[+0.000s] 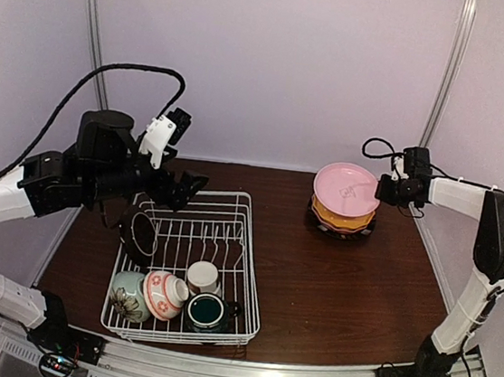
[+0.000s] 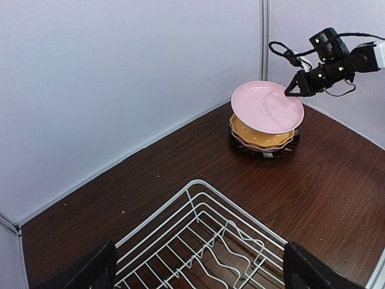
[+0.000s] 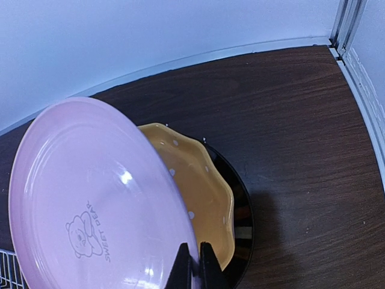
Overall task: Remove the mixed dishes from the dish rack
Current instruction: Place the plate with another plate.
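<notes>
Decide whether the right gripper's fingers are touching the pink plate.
Touching. The right wrist view shows the fingers pinched shut on the rim of the pink plate, with no gap.

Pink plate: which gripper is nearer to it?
Right. The right gripper grips the rim of the pink plate; the left gripper hangs open above the dish rack, far from it.

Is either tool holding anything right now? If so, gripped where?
Right tool is pinching the pink plate by its rim, tilted over the yellow plate. Left tool is open above the rack, holding nothing.
</notes>
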You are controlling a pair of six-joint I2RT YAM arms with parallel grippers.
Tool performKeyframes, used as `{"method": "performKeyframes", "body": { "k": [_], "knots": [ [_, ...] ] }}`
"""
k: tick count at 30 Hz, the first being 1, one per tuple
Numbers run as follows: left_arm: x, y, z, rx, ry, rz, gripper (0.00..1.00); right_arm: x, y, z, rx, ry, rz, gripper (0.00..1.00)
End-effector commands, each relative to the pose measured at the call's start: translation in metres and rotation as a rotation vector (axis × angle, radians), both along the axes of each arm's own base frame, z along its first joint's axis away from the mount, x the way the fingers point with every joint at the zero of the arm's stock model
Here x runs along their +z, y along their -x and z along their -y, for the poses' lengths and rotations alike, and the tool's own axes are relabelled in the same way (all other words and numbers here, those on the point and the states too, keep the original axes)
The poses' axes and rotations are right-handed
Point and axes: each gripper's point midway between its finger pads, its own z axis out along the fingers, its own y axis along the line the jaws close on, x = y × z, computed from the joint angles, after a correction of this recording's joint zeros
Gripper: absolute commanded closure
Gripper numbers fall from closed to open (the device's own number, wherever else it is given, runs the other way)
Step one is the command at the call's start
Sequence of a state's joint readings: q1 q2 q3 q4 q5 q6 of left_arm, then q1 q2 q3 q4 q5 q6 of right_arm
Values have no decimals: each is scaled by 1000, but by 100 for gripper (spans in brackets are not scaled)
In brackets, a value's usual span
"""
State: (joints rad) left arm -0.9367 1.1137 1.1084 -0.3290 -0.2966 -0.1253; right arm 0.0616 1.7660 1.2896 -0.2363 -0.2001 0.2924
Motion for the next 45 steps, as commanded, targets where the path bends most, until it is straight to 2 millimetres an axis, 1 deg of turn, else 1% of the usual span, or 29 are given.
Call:
{"method": "performKeyframes", "body": {
  "k": [1,6,11,14,16,17,19,21,23,26,30,32,34,35,36,37,39,45],
  "knots": [
    [-1,-4,-2,24,74,-39,3,-6,-15,6,-33,-3,39,100],
    [-9,-10,-13,61,111,-92,2,-21,-19,12,-48,14,20,100],
    [-22,-10,-20,86,143,-131,3,-29,-24,18,-66,30,12,99],
    [-30,-10,-24,107,142,-155,3,-35,-27,18,-62,33,-3,98],
    [-35,-12,-32,151,136,-170,3,-41,-27,18,-57,32,-13,97],
    [-38,-14,-40,199,133,-176,3,-44,-27,18,-56,31,-20,95],
    [-45,-16,-52,255,127,-205,3,-48,-26,18,-59,33,-27,91],
    [-51,-17,-64,303,139,-238,2,-50,-26,17,-55,30,-31,83],
    [-56,-15,-73,335,156,-270,3,-51,-26,18,-56,31,-35,72],
    [-61,-9,-84,376,179,-303,3,-49,-24,19,-59,39,-37,58],
    [-70,2,-98,429,212,-362,3,-38,-23,23,-75,56,-25,48],
    [-79,8,-103,455,236,-409,3,-30,-22,24,-78,59,-17,44],
    [-87,14,-110,489,254,-445,5,-19,-21,22,-68,53,-2,39],
    [-91,17,-112,502,266,-464,7,-13,-20,19,-56,49,6,25],
    [-95,19,-114,513,280,-481,8,-8,-18,16,-42,50,12,16],
    [-99,21,-116,527,291,-496,9,-2,-17,13,-31,54,20,6],
    [-104,24,-124,572,307,-517,10,14,-13,8,-20,61,44,2],
    [-121,23,-146,653,356,-601,12,46,1,-11,33,51,87,0]
  ]
}}
